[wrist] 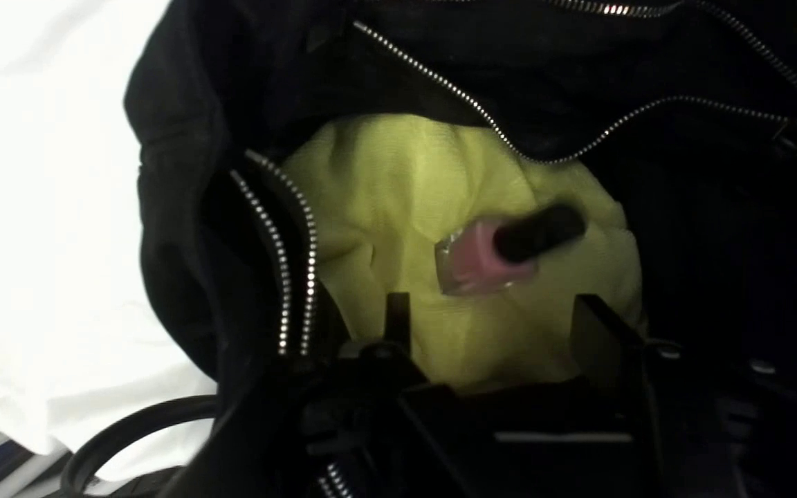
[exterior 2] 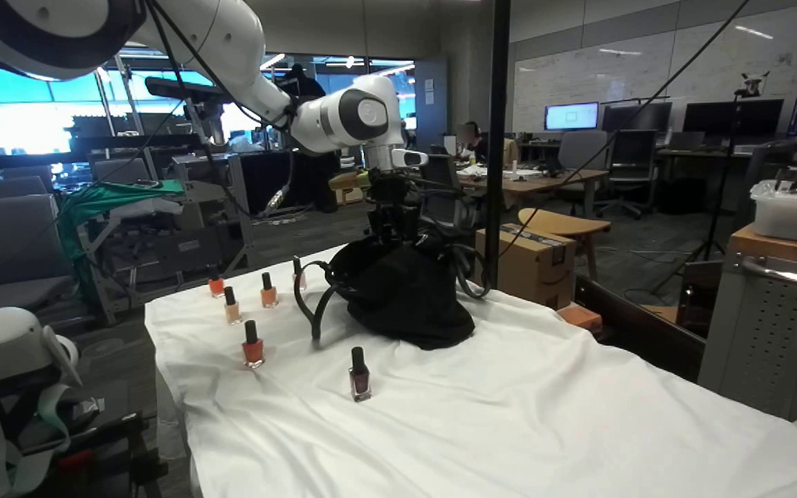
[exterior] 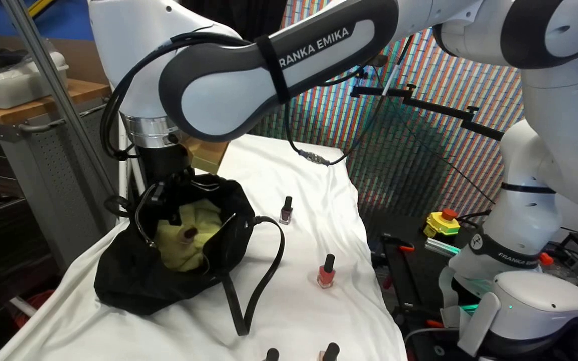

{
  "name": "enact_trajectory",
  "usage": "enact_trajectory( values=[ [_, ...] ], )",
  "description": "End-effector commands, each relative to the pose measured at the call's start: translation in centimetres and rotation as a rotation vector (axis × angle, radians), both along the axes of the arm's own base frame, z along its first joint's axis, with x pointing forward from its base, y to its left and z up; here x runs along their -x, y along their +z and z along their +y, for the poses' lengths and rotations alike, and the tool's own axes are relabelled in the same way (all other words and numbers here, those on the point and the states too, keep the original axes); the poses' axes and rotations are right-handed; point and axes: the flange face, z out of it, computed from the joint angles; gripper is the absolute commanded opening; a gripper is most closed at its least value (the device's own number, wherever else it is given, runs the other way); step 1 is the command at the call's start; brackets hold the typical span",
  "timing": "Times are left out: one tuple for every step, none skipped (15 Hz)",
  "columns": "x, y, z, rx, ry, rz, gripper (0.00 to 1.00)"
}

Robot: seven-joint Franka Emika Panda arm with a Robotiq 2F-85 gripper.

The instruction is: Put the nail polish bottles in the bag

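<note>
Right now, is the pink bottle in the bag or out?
In: the wrist view shows the pink bottle inside the bag, over yellow lining. It is blurred; whether at rest, I cannot tell.

"Where's the bag (exterior 2: 402, 297)?"
"On the surface (exterior 2: 509, 422), one bottle (wrist: 481, 259) inside."
"And the hand (wrist: 492, 299)?"
"At the bag's opening."
"Other bottles (exterior: 326, 277)?"
"In an exterior view, right of the bag."
</note>
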Motion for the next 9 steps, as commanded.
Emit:
enact_trajectory(
  values=[
    [0.2, 1.7, 0.8, 0.011, -0.017, -0.038, 0.99],
    [0.5, 2.1, 1.0, 0.008, -0.018, -0.038, 0.99],
    [0.9, 2.4, 1.2, 0.004, -0.021, -0.035, 1.0],
    [1.5, 2.9, 1.3, -0.005, -0.027, -0.03, 1.0],
    [2.0, 3.3, 1.5, -0.011, -0.032, -0.026, 1.0],
    [2.8, 3.8, 1.5, -0.018, -0.039, -0.024, 1.0],
    [3.4, 4.3, 1.6, -0.029, -0.05, -0.026, 1.0],
    [4.4, 4.8, 1.6, -0.036, -0.063, -0.026, 1.0],
    [5.2, 5.4, 1.5, -0.038, -0.08, -0.023, 1.0]
  ],
)
